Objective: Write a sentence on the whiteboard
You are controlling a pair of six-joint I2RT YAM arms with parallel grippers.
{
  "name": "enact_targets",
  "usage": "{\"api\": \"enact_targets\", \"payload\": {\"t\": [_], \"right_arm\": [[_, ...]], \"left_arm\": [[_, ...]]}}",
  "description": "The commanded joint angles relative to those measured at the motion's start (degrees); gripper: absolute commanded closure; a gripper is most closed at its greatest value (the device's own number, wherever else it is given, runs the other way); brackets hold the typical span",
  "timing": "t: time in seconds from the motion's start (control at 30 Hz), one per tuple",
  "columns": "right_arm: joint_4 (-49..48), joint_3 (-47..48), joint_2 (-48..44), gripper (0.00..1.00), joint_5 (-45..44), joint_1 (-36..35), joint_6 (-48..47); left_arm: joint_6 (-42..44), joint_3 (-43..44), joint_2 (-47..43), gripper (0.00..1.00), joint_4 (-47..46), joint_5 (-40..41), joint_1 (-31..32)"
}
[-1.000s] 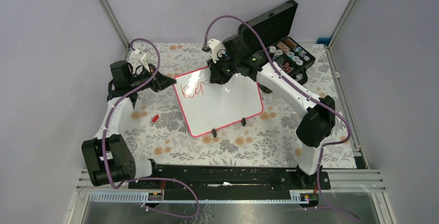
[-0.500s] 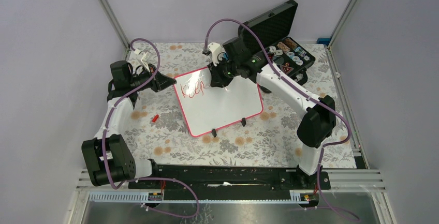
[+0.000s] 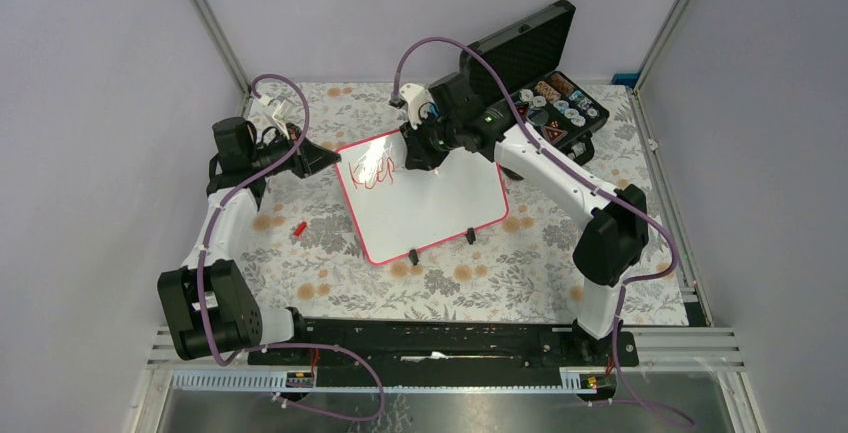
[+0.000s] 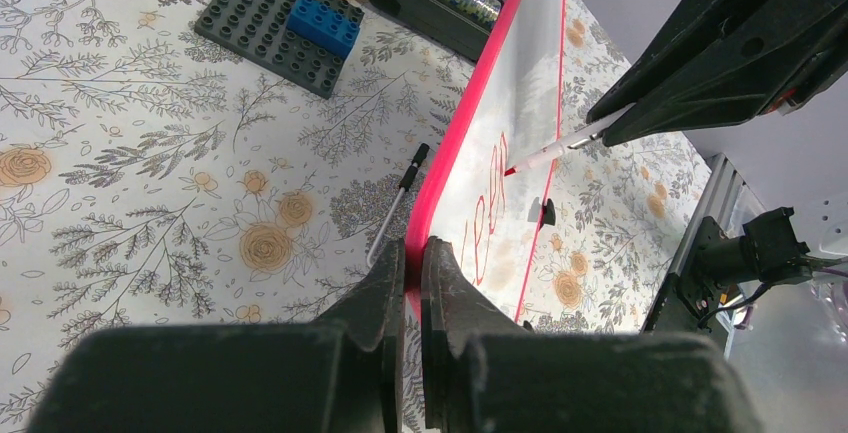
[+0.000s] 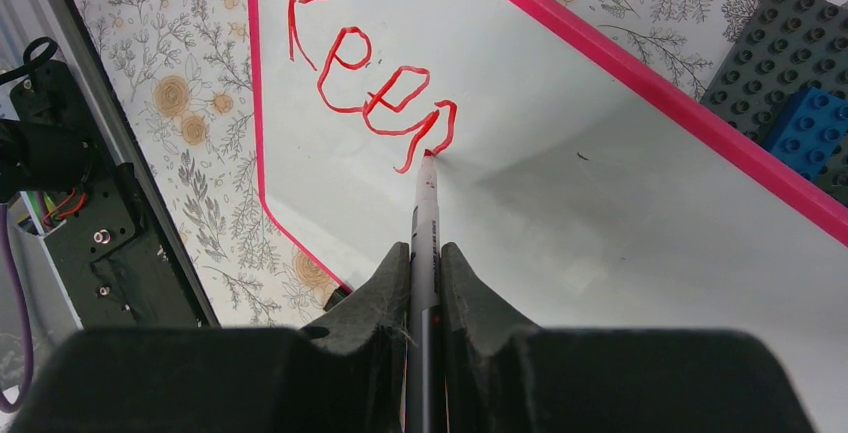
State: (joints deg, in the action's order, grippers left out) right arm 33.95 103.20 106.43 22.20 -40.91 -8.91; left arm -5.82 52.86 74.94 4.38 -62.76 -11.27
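while the sentence is standing at a single red word, "keep", near the upper left corner of the whiteboard, the right gripper is pinching a red marker between its fingers and is touching the tip to the glossy surface at the foot of the last letter. the whiteboard is sitting at the centre of the overhead frame on the floral table cover, its two black feet pointing toward the lower edge of the picture. the left gripper, reaching in from the left of that frame, is clamping the pink frame at the board's edge, jaws pressed onto it, seemingly bracing it. the white surface to the right of and below the word is showing blank, so the job is looking barely begun: one word down, the rest waiting to be written. an open black case is sitting in the upper right of the overhead frame, and a small red piece, possibly a cap, is lying on the cover at the left.
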Motion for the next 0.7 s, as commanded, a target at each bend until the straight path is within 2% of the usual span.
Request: {"api": "enact_targets", "payload": {"t": [0.0, 0.33, 0.67], "right_arm": [[-1.41, 1.81, -0.03, 1.0, 0.39, -0.88, 0.29], [-0.91, 3.05, 0.07, 1.0, 0.55, -1.15, 0.47], [-0.73, 2.79, -4.27, 1.0, 2.73, -1.18, 1.43]], "left_arm": [[2.13, -0.22, -0.93, 1.0, -1.31, -0.69, 0.98], [2.15, -0.21, -0.93, 1.0, -1.26, -0.68, 0.99], [1.83, -0.11, -1.07, 1.0, -1.15, -0.29, 1.01]]}}
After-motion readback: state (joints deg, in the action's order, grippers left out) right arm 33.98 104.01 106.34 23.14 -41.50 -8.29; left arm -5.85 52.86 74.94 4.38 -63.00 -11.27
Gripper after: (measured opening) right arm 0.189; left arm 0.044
